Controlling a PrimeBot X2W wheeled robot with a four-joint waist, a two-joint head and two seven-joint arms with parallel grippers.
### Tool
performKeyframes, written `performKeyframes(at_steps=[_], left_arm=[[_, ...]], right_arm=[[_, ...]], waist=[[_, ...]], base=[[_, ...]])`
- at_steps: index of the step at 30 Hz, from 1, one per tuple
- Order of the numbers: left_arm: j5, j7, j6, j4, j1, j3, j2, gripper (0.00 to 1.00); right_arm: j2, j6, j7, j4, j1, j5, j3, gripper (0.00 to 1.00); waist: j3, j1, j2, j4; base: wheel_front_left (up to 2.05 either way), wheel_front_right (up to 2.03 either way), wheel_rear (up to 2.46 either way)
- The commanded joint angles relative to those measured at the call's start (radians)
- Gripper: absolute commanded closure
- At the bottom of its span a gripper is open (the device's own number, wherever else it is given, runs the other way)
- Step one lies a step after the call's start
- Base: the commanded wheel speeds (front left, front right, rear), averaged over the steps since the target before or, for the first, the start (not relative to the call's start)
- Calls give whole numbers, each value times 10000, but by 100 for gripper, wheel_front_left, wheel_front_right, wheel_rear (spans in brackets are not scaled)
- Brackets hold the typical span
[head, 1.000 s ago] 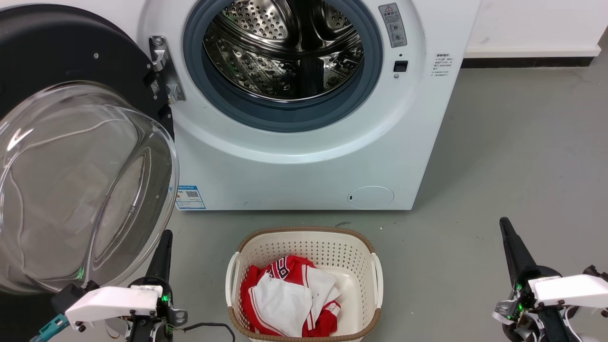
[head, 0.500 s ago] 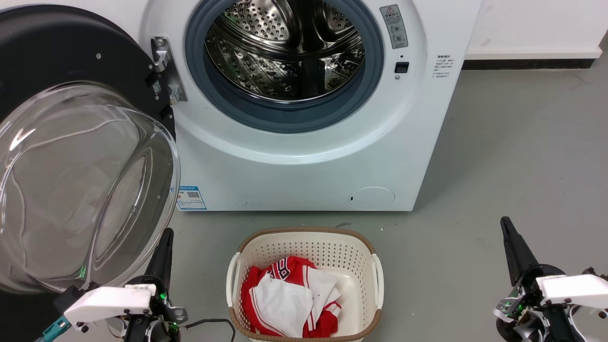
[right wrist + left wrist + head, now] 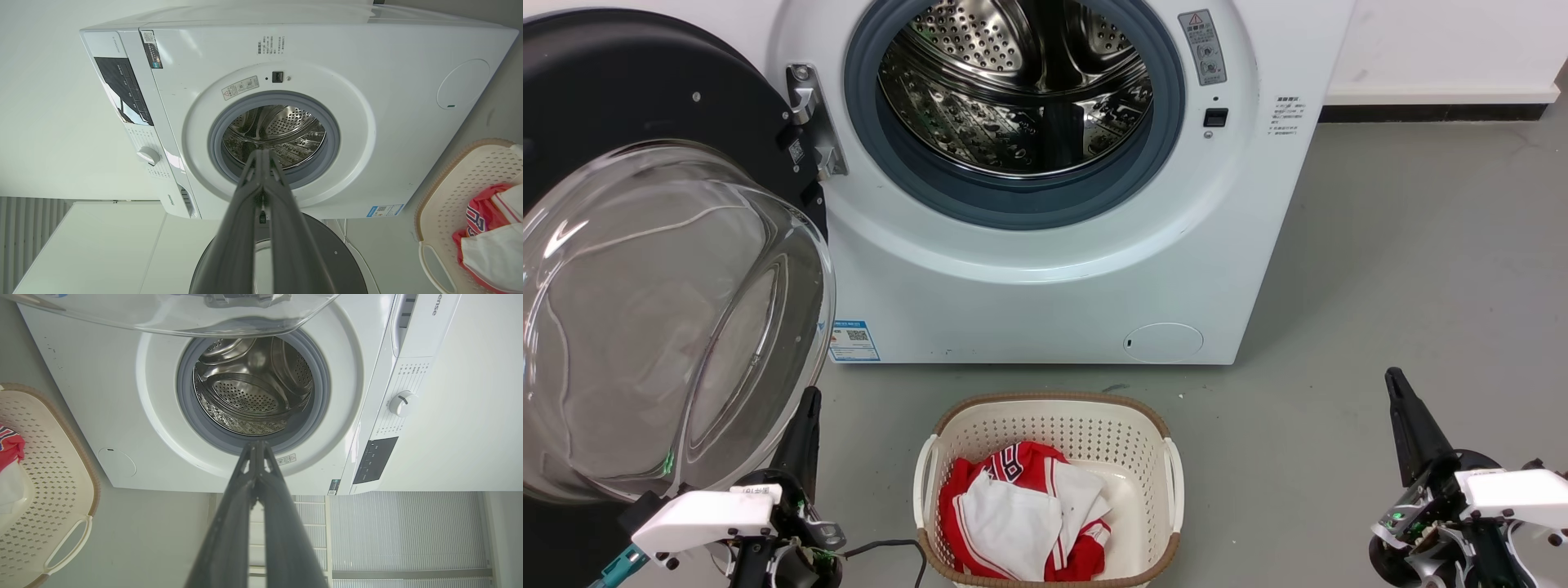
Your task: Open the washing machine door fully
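The white washing machine (image 3: pixel 1029 278) stands ahead with its steel drum (image 3: pixel 1013 90) exposed. The washing machine door (image 3: pixel 662 327) is swung out to the left, its clear glass bowl bulging toward me and its black frame (image 3: pixel 621 82) behind it. My left gripper (image 3: pixel 810 396) is shut and empty at the lower left, its fingers pointing up just beside the bowl's lower right rim. In the left wrist view the left gripper (image 3: pixel 257 444) points at the drum, with the bowl (image 3: pixel 184 314) above. My right gripper (image 3: pixel 1393 376) is shut and empty over the floor at the lower right, far from the door; the right gripper (image 3: pixel 263 152) faces the drum.
A cream perforated laundry basket (image 3: pixel 1049 402) holding red and white clothing (image 3: pixel 1021 506) sits on the grey floor in front of the machine, between my two grippers. A white wall and dark skirting (image 3: pixel 1429 108) run behind at the right. A cable (image 3: pixel 890 545) trails from the left wrist.
The whole picture has shifted very slightly. Both grippers stay shut and have crept a little upward in the view. The door holds the same swung-out position.
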Motion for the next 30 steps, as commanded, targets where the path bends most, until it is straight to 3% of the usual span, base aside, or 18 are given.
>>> performKeyframes(at_steps=[1, 30], left_arm=[[-14, 29, -44, 9, -77, 34, 12, 100], [-17, 27, -44, 6, -72, 31, 12, 100]], right_arm=[[31, 0, 5, 20, -120, 26, -15, 100], [98, 0, 95, 27, -131, -99, -125, 100]], waist=[[0, 0, 0, 0], [0, 0, 0, 0]], base=[[0, 0, 0], [0, 0, 0]])
